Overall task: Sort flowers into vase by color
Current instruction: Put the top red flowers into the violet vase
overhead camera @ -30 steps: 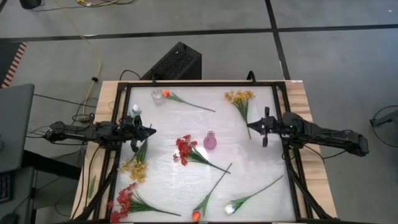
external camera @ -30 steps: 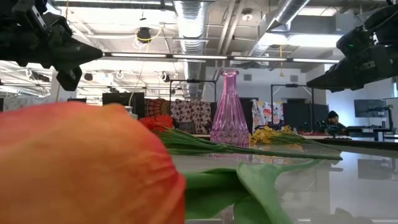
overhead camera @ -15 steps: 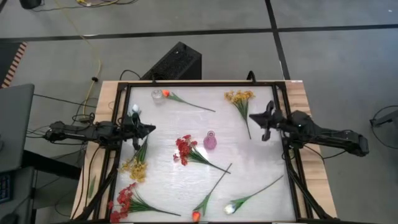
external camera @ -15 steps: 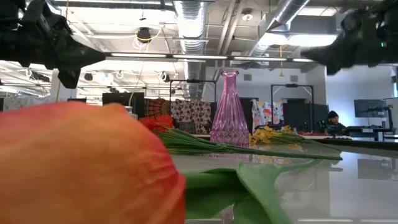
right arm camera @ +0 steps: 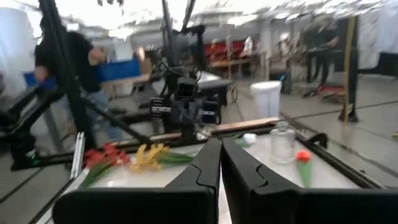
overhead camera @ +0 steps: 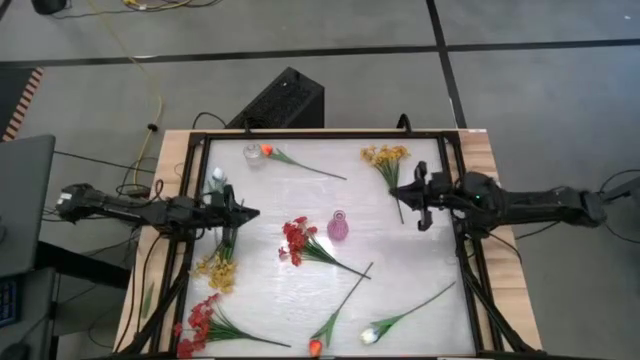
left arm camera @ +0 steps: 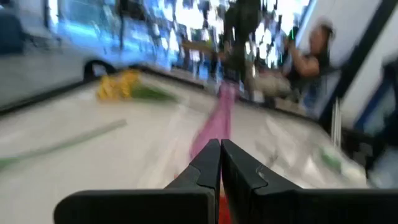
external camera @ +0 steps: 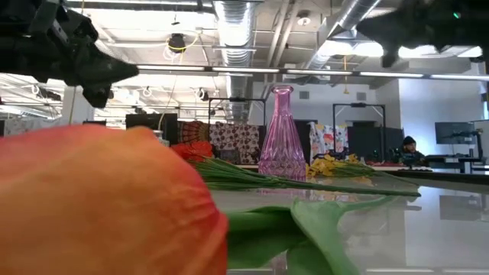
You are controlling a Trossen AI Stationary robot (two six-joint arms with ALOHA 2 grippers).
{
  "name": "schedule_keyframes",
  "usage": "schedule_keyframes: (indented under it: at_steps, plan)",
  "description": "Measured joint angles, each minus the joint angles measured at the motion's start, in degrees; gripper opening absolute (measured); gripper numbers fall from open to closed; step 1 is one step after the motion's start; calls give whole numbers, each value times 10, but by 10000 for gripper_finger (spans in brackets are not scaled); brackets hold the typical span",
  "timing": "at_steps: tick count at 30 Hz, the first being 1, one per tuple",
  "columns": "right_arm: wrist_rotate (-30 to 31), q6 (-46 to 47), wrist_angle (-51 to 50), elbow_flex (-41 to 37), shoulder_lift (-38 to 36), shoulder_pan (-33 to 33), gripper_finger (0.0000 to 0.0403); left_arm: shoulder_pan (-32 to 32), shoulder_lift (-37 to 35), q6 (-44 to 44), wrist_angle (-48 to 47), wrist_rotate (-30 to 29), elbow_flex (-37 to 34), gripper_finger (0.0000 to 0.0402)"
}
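Note:
Flowers lie scattered on the white table. A red spray (overhead camera: 297,240) lies beside the pink vase (overhead camera: 338,227), and another red spray (overhead camera: 200,320) lies near left. Yellow sprays lie far right (overhead camera: 385,157) and left (overhead camera: 217,270). An orange tulip (overhead camera: 267,151) lies with its head against a clear vase (overhead camera: 253,154). Another orange tulip (overhead camera: 315,347) and a white tulip (overhead camera: 370,336) lie at the near edge. My left gripper (overhead camera: 255,213) is shut and empty above the table's left side, above the left yellow spray's stalk. My right gripper (overhead camera: 393,192) is shut and empty, high beside the far yellow spray's stalk.
A dark frame (overhead camera: 190,230) runs round the table top. A white tulip head (overhead camera: 217,176) lies at the left rail. In the low view the near orange tulip (external camera: 99,198) fills the foreground before the pink vase (external camera: 281,134). People show in the room beyond.
My right gripper has risen and gone a little toward the table's left and far edges, staying shut. My left gripper has gone slightly toward the table's right edge. No flower has moved.

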Motion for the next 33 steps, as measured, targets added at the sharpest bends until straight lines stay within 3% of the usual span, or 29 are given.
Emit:
schedule_keyframes:
  at_steps: [3,7,10,13,18,22,26,30,33]
  plan:
    - [10,-9,-52,74,75,16,49,-13,62,15,20,15,22,0]
    - [44,-2,-217,184,157,16,57,-33,124,39,24,13,47,0]
    - [76,44,-334,263,218,16,64,-44,152,60,23,19,54,0]
    - [63,69,-401,328,277,20,75,-50,160,71,22,25,54,0]
    - [-14,71,-435,414,363,81,95,-51,160,71,22,29,54,0]
    - [-11,71,-437,465,428,153,107,-51,160,79,9,41,55,0]
    - [27,92,-440,492,506,205,120,-51,160,91,-1,105,55,0]
    - [30,134,-445,513,585,234,147,-51,160,92,2,163,55,1]
    - [30,157,-482,546,638,240,177,-53,160,93,3,160,55,10]
